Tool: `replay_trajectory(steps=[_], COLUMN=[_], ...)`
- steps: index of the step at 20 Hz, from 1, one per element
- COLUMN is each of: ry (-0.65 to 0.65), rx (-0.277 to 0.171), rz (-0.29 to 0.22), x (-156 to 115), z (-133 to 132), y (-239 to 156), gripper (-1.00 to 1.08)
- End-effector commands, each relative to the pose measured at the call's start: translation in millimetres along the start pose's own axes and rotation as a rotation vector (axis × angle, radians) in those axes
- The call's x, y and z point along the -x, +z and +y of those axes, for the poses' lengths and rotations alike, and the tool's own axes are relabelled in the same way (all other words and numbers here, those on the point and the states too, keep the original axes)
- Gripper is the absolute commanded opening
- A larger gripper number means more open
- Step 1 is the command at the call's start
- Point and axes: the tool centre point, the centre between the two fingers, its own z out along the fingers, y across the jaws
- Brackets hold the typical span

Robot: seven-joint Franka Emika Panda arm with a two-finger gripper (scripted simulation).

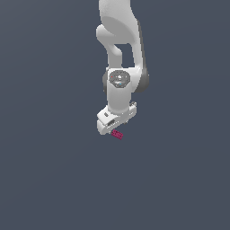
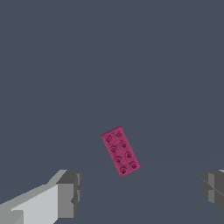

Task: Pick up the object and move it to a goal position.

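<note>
— None of the task was finished at that point, as far as I could judge. My gripper [image 2: 140,192] was spread wide, with one pad [image 2: 70,192] on each side of the wrist view and nothing between them.

— And the object?

— Just beyond my fingertips the object [image 2: 120,150] lay flat on the dark floor [image 2: 109,52], studs up, turned at a slant to the line between my pads. Nothing touched it.

— What did the outside camera show?

— My gripper [image 1: 111,129] hung low over the floor, with the object [image 1: 117,134] just beside its tip, towards the exterior view's right. I saw no edge or corner to place it by.

— So what was left?

— Closing on it, lifting, and carrying it. I could see no goal marker in either view.
</note>
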Motion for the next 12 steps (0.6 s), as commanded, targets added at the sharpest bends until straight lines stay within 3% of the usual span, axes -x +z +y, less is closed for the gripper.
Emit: replay_trajectory(steps=[1, 12], ry=[-0.075, -0.355], rx=[0.002, 0.004], rz=[0.0, 0.005], x=[1.9, 9.1], z=[-0.8, -6.2], y=[8.0, 37.2], gripper=[1.0, 1.0])
